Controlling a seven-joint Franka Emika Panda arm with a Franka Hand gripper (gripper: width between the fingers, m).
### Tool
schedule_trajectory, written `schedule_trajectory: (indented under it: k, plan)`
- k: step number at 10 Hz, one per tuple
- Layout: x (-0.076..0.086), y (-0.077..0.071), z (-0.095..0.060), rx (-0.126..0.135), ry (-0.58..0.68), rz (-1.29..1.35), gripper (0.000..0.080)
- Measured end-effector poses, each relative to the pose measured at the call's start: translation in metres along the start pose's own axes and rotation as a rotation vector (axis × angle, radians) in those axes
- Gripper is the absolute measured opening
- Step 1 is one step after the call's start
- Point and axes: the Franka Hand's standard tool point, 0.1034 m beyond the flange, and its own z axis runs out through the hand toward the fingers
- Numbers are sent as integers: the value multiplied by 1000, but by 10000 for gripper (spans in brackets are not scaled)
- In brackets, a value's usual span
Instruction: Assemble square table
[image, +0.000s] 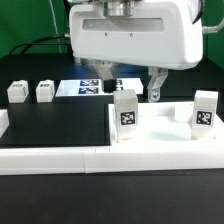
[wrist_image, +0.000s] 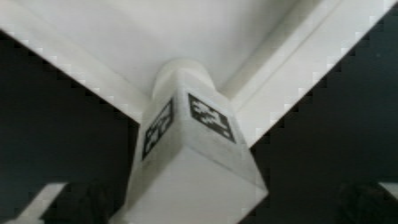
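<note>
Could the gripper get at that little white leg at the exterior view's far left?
Probably yes. The far-left leg stands in the open on the black table, nothing over it, the neighbour leg apart from it; the gripper looks open.

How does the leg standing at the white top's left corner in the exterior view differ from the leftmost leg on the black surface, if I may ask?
The standing leg is upright and looks tall; the leftmost leg sits low and squat. The standing leg rests on the square top; the leftmost leg lies on the black table, apart from it. Both are white with black-white tags.
</note>
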Motion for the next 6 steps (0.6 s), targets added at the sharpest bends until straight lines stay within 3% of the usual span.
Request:
schedule_trajectory:
  k: [3, 6]
  plan:
    - [-3, 17, 11, 0, 50, -500, 649]
    - [-9, 17, 16, -10, 68, -805, 649]
